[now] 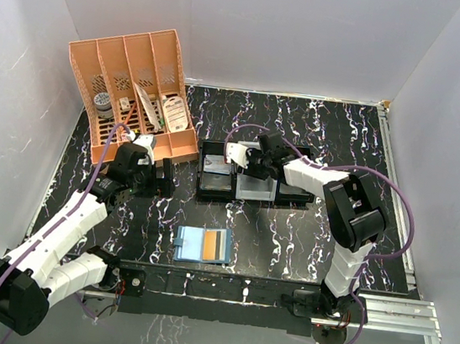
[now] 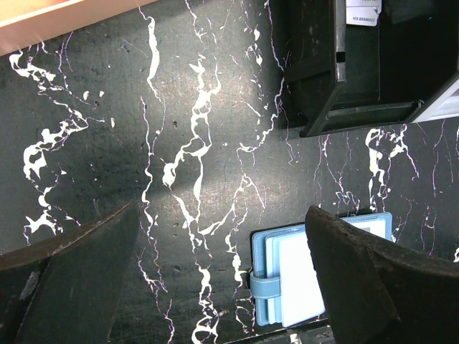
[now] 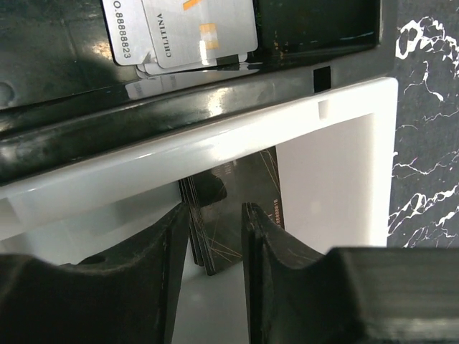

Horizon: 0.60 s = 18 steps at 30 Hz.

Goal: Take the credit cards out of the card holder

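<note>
Fingers (image 3: 143, 279) of the right gripper (image 3: 215, 211) stood narrowly parted inside the white tray (image 3: 337, 179), a black credit card (image 3: 251, 193) just beyond their tips; contact could not be told. Sound practice was to part wider, then rise straight out of the tray, so the card settled flat. The card holder (image 1: 203, 245) lay open on the tray's near side, well apart; the left gripper (image 2: 222, 222), spread wide and empty, hovered left of the tray.

White-veined black marbled table (image 1: 289, 239) before me: teal-blue card holder (image 1: 203, 245), light blue and orange inside; black credit card (image 3: 233, 193) in the white tray (image 3: 344, 179); silver cards (image 3: 193, 29) in the black tray (image 3: 72, 86); peach organiser (image 1: 131, 83) far left
</note>
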Available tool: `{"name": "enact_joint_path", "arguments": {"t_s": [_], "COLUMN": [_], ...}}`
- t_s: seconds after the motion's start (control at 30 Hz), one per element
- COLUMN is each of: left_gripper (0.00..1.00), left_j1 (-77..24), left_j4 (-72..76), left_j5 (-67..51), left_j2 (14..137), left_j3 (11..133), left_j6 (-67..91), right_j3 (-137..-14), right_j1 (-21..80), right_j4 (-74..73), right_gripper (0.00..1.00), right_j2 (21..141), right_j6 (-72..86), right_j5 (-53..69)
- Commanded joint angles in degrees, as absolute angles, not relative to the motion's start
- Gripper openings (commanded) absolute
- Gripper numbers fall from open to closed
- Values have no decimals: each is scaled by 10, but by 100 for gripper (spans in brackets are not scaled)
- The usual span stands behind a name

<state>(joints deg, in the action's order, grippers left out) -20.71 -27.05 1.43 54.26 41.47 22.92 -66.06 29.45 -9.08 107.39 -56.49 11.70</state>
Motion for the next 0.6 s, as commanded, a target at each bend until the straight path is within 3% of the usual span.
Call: {"name": "enact_joint_path", "arguments": {"t_s": [0.0, 0.37, 0.57], "left_gripper": [99, 99, 99], "left_j1": [-204, -204, -204], "left_j4": [-271, -278, -273], "left_j5": [11, 25, 30], "left_j2": [542, 533, 516], "left_j3": [415, 417, 412], "left_j6": [221, 228, 233], "right_j3": [-693, -669, -591], "right_j1": [290, 287, 286], "right_j4": [-98, 2, 120], "right_gripper": [35, 42, 49], "right_j2": [1053, 972, 889], "right_j6": [-554, -427, -243], "right_j5": [143, 116, 43]}}
